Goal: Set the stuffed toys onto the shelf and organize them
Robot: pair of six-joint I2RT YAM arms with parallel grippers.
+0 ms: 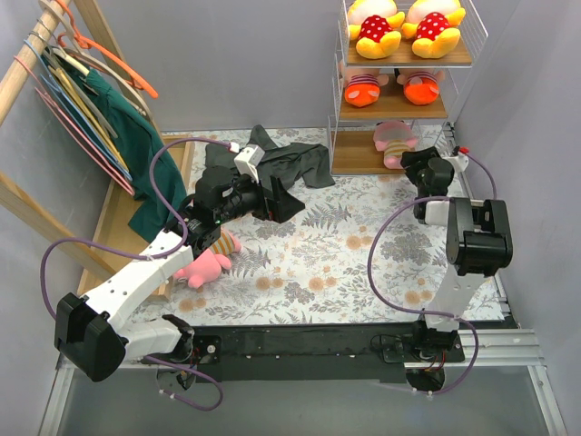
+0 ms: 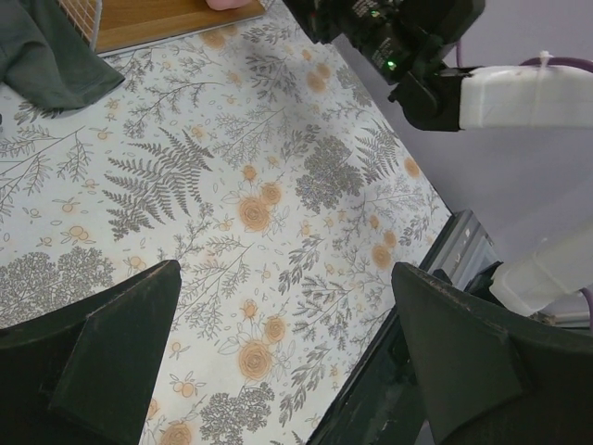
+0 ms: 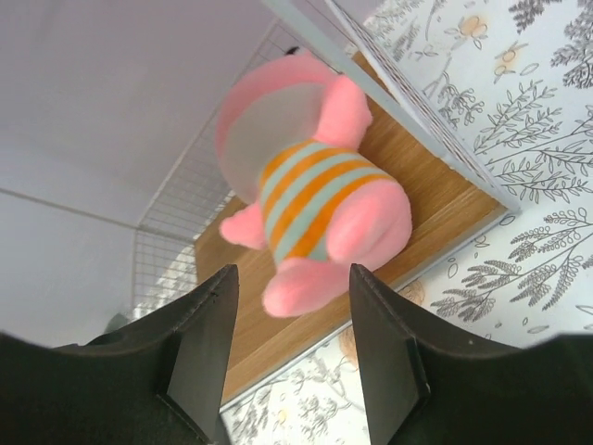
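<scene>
The shelf (image 1: 454, 56) stands at the back right. Two yellow stuffed toys in red polka-dot dresses (image 1: 404, 27) sit on its top board. Two striped ones with orange-red feet (image 1: 390, 88) are on the middle board. A pink one in a striped shirt (image 1: 395, 138) (image 3: 306, 204) lies on the bottom board. My right gripper (image 1: 419, 163) (image 3: 292, 278) is open, its fingers either side of that toy's foot. Another pink toy (image 1: 204, 265) lies on the floral cloth under my left arm. My left gripper (image 1: 277, 202) (image 2: 285, 273) hangs wide open and empty over the cloth.
A dark grey garment (image 1: 281, 159) (image 2: 46, 56) is spread on the cloth left of the shelf. A slanted wooden clothes rail with hangers and a green garment (image 1: 109, 109) fills the left side. The table's metal front edge (image 1: 363, 341) runs near the arm bases.
</scene>
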